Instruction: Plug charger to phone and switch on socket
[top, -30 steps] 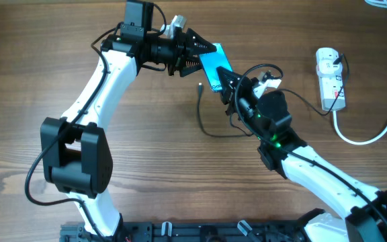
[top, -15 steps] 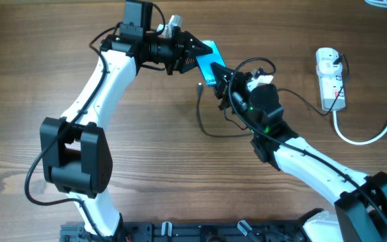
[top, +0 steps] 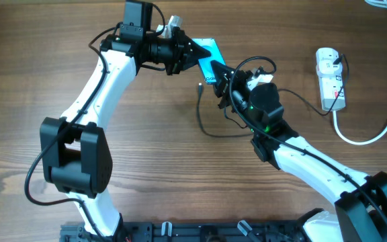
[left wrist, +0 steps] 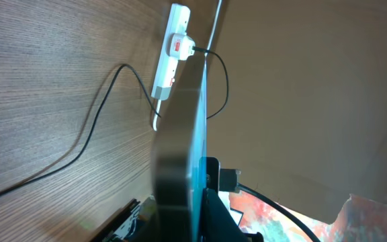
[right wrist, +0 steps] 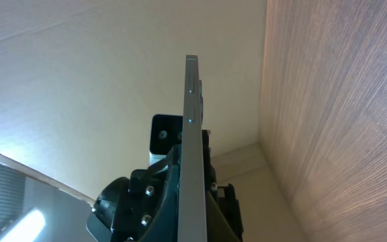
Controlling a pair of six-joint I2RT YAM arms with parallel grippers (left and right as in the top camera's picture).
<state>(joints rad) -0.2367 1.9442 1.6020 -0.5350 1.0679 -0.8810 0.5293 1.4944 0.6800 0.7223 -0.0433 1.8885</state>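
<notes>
The phone [top: 209,62], teal-screened, is held off the table, roughly flat between both grippers. My left gripper [top: 197,57] is shut on its far-left end; in the left wrist view the phone [left wrist: 180,134] shows edge-on. My right gripper [top: 222,82] is shut on its near-right end; in the right wrist view the phone [right wrist: 191,121] is a thin silver edge. The charger [top: 207,131] lies curved on the table, its plug tip [top: 199,85] loose just below the phone. The socket [top: 330,77] lies at the right, also in the left wrist view [left wrist: 173,50].
A thick white cable [top: 375,138] loops from the socket toward the right table edge. The charger's thin cable [left wrist: 93,128] runs across the wood from the socket. The right arm's own black cables arch near its wrist.
The phone has shifted slightly up-left. My right gripper followed up-left with it. Almost nothing moved in the last half second.
</notes>
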